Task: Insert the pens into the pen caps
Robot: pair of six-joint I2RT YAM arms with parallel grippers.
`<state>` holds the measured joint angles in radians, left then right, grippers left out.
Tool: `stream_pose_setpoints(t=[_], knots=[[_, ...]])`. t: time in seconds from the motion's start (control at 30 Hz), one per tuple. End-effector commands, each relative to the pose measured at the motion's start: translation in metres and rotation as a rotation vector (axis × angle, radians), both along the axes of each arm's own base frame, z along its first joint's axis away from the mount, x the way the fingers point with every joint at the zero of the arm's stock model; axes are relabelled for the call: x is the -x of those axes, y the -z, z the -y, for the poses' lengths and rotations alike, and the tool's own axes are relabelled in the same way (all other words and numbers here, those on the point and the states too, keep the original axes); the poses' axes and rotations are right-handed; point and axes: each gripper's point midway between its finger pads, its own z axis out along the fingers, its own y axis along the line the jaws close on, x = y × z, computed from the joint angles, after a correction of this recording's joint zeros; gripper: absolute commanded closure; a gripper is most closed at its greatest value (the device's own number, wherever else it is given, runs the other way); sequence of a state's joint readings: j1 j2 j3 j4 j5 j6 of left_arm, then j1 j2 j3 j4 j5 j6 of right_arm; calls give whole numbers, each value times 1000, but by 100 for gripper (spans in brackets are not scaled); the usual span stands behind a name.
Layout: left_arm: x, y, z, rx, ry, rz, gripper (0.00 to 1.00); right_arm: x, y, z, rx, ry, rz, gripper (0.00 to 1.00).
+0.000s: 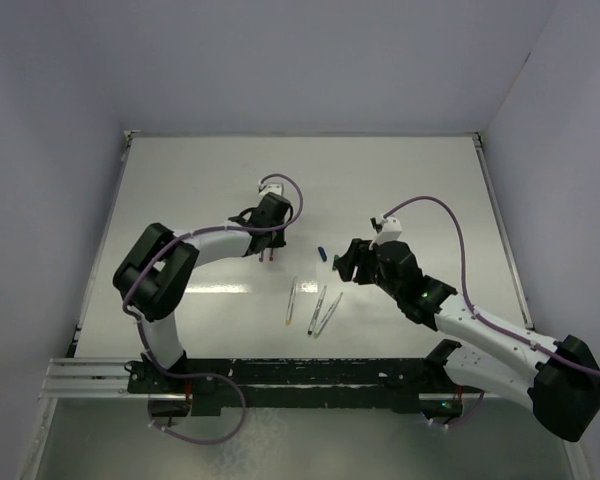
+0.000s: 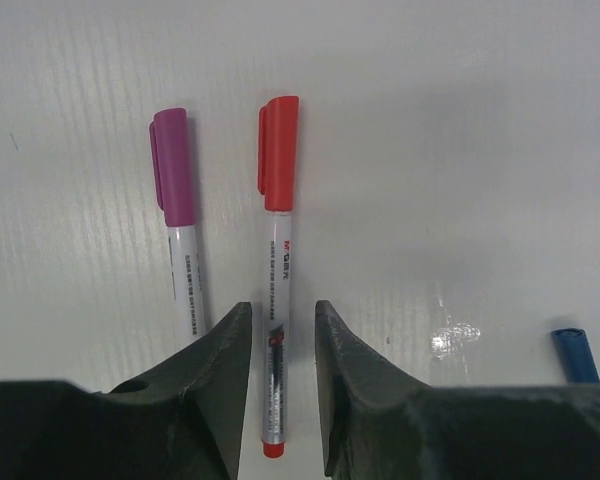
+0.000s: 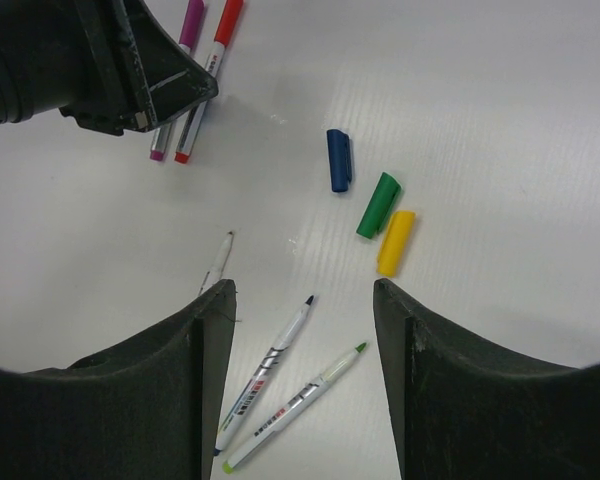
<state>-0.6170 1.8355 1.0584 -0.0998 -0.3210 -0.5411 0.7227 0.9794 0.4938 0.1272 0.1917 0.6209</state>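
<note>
Closest to the lens, left wrist view: left pincer (image 2: 282, 310), jaws a little apart, straddling the barrel of the red-capped pen (image 2: 277, 250) lying flat on the surface (image 2: 430, 120). Thin gaps showing either side of the barrel, so reading it as not pinching. Purple-capped pen (image 2: 180, 215) just beside, roughly parallel.

Right pincer (image 3: 300, 288) spread wide, holding nothing, hanging over the loose parts. Under it, three uncapped pens: blue-tipped pen (image 3: 270, 370) and green-tipped pen (image 3: 300, 400) close together between the fingers, third pen (image 3: 218, 262) half hidden by the left-hand finger, tip colour too small to call. Beyond them: blue cap (image 3: 339, 159), green cap (image 3: 379, 205), yellow cap (image 3: 396, 242). Green and yellow side by side, touching or nearly; blue just beside.

Judging two of five done, three to go.

Risks from here:
- Tight clearance round the red barrel: any sideways drift on lift-off could drag it or roll it into the purple one.
- Green and yellow caps crowded: going for one likely nudges the other; stubby round plastic, prone to rolling or popping out of a pinch.
- Thin pens flat on the surface: easy to scrape the surface or pick one up skewed, then jam the tip against the cap rim instead of seating it.
- Blue and green pens nearly touching: could grab both, or the wrong colour.
- Both arms near mid-surface: collision possible if moving together.
</note>
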Motion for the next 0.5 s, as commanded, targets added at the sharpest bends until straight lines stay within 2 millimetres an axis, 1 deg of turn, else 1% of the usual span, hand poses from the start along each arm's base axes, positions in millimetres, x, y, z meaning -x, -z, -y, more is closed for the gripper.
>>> stream_pose_setpoints(t=[0.0, 0.13, 0.2, 0.27, 0.33, 0.37, 0.47], knots=[[-13, -63, 16, 117, 22, 112, 65, -10, -27, -5, -31, 11, 71, 40], [-6, -88, 22, 170, 52, 143, 64, -12, -25, -3, -22, 27, 59, 40], [2, -99, 24, 186, 67, 158, 63, -11, -23, -3, -19, 32, 44, 40], [13, -105, 27, 194, 88, 167, 63, -14, -20, 4, 1, 69, 36, 41], [25, -107, 29, 187, 112, 167, 63, -16, -16, 12, 24, 121, 17, 43], [32, -105, 30, 177, 126, 159, 63, -18, -14, 16, 37, 148, 6, 46], [55, -92, 28, 147, 156, 117, 63, -21, -3, 26, 87, 215, -33, 62]])
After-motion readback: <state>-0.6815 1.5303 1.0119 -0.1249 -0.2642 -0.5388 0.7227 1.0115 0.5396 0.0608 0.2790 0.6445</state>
